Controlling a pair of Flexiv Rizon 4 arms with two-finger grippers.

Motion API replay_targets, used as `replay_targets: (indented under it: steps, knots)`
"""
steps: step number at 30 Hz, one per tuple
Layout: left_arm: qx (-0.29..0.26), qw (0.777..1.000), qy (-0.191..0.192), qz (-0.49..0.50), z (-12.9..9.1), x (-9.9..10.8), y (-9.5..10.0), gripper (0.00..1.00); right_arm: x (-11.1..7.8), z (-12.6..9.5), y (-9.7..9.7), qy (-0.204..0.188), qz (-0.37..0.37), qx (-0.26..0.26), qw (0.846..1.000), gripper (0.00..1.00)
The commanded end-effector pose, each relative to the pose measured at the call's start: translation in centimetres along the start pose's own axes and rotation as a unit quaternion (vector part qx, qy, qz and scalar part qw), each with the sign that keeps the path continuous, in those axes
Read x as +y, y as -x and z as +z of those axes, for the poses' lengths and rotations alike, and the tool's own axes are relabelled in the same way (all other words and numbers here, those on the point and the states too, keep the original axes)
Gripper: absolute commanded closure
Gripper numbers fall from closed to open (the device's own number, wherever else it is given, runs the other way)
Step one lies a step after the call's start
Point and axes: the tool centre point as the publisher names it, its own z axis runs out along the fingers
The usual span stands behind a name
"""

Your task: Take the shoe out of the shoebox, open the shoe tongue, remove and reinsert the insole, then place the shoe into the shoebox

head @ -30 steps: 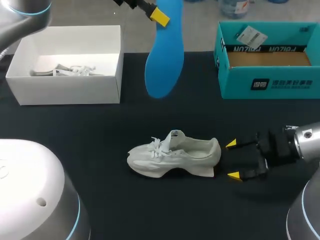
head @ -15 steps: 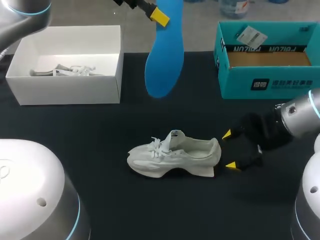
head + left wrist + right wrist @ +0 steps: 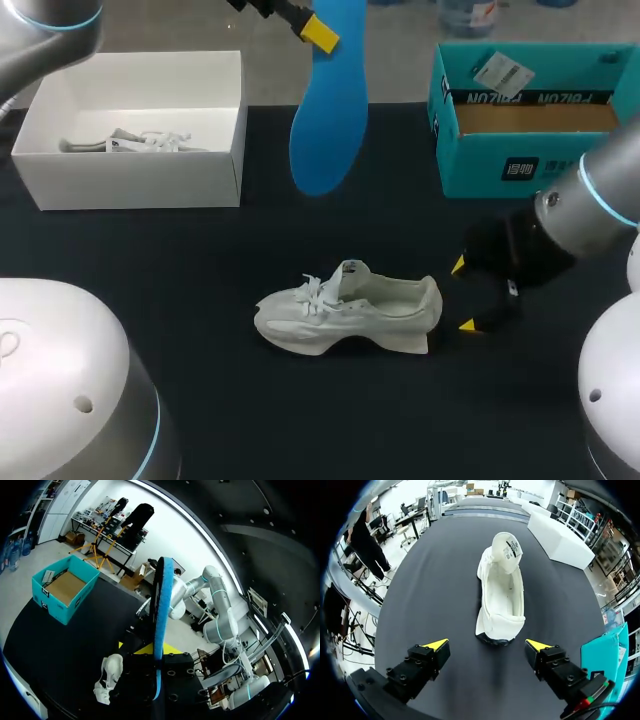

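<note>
Shoe (image 3: 348, 315) is sitting upright on its sole in the middle of the black bench (image 3: 200, 250), toe pointing toward the left arm's side, heel toward the right arm's side, opening facing up. Laces are sitting loose over the front.

Right gripper (image 3: 464, 295) is sitting low over the bench just beside the heel, fingers spread wide and touching nothing. In the right wrist view the shoe (image 3: 501, 592) is lying straight ahead of the right gripper (image 3: 487, 645), heel nearest, tongue (image 3: 506, 550) standing up at the far end, and the heel is sitting about level with the two yellow tips with a gap on each side.

Left gripper (image 3: 325, 32) is hanging high above the far side of the bench, pinching one end of the blue insole (image 3: 328, 110). The insole is sticking out toward the near side, roughly level, clear of the bench, between the two boxes. In the left wrist view the insole (image 3: 161, 625) is showing edge-on, running out from the left gripper, with the shoe (image 3: 109, 677) well below it.

White box (image 3: 130, 180) is sitting at the far left, open, with a second shoe (image 3: 130, 140) lying inside. Teal box (image 3: 540, 165) is sitting at the far right, open, with a paper tag (image 3: 498, 70) resting against its back wall.
</note>
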Motion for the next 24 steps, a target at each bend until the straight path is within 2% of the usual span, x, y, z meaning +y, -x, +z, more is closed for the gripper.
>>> replay_targets:
  steps: [1, 14, 16, 24]
  knots:
    - [0.001, 1.000, 0.001, 0.000, -0.1, -0.1, 0.1, 1.00, -0.5, -1.2, -0.2, -0.114, 0.004, 0.001, 0.993, 0.00]
    - [0.001, 1.000, 0.001, 0.000, -0.1, -0.1, 0.1, 1.00, -1.3, -2.6, 0.3, -0.133, 0.001, 0.016, 0.991, 0.00]
    - [0.001, 1.000, 0.001, 0.000, -0.1, -0.1, 0.1, 1.00, -1.5, -2.6, 0.3, -0.140, 0.005, 0.031, 0.990, 0.00]
    - [-0.005, 1.000, -0.006, 0.010, -1.1, -2.5, -0.6, 1.00, -1.5, -2.6, 0.3, -0.140, 0.005, 0.031, 0.990, 0.00]
